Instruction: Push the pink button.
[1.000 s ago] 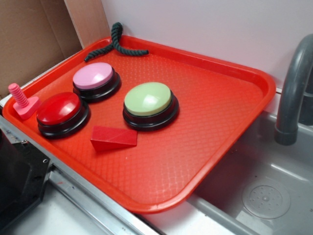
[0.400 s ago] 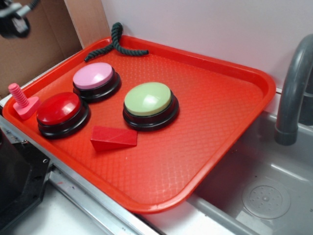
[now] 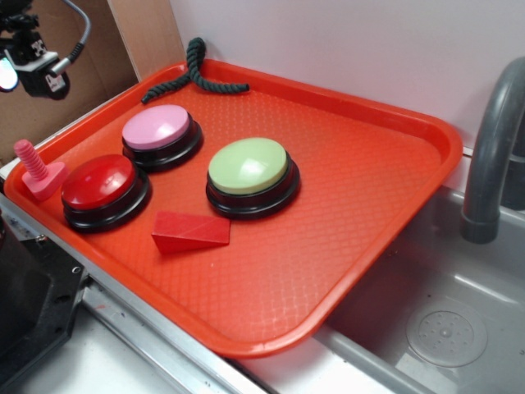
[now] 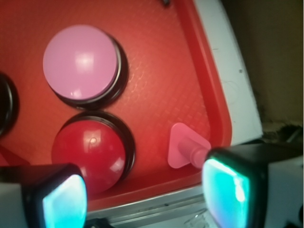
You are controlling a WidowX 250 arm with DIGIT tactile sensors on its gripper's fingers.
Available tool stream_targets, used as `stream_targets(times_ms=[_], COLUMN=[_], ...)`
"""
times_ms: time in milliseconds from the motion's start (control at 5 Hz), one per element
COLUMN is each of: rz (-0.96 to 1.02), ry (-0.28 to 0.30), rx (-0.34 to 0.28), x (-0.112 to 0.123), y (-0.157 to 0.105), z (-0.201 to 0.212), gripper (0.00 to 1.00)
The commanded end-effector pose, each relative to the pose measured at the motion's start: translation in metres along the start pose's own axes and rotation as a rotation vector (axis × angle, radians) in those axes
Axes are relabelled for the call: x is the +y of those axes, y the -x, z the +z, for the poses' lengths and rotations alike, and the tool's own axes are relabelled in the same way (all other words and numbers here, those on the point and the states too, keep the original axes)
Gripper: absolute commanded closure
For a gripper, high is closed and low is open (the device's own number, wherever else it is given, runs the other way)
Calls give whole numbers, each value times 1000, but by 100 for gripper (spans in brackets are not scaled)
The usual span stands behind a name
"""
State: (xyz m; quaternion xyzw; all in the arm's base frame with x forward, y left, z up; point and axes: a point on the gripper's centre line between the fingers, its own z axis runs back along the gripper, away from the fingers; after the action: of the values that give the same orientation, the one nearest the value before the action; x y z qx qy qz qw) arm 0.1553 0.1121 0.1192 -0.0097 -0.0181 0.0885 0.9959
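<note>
The pink button (image 3: pixel 157 128) (image 4: pixel 80 61), a light pink dome on a black base, sits at the back left of the red tray (image 3: pixel 369 189). My gripper (image 3: pixel 25 70) (image 4: pixel 145 199) hangs high at the far left, above the tray's left edge and apart from the button. Its jaws stand wide open with nothing between them. In the wrist view the glowing pads (image 4: pixel 64 202) frame the tray's near rim, with the pink button farther up the picture.
A red button (image 3: pixel 100 185) (image 4: pixel 90 152) sits in front of the pink one, a pale green button (image 3: pixel 248 168) to its right. A pink screw (image 3: pixel 37 168) (image 4: pixel 185 149), a red wedge (image 3: pixel 189 231) and a dark rope (image 3: pixel 193 70) lie on the tray. A sink (image 3: pixel 459 328) with a faucet (image 3: pixel 492 156) is at right.
The gripper came into the exterior view at top left and has dropped lower and slightly right. Nothing on the tray moved.
</note>
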Motion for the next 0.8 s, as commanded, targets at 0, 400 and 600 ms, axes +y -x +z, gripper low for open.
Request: stream_targets(times_ms=[0,400,600], rz=[-2,-65,-16], ry=[-30,-83,-99], rx=[-42,-62,-139], x=[9,0,-15], y=[-9,-54,-72], z=[14,0,-13], gripper=[0,0,0])
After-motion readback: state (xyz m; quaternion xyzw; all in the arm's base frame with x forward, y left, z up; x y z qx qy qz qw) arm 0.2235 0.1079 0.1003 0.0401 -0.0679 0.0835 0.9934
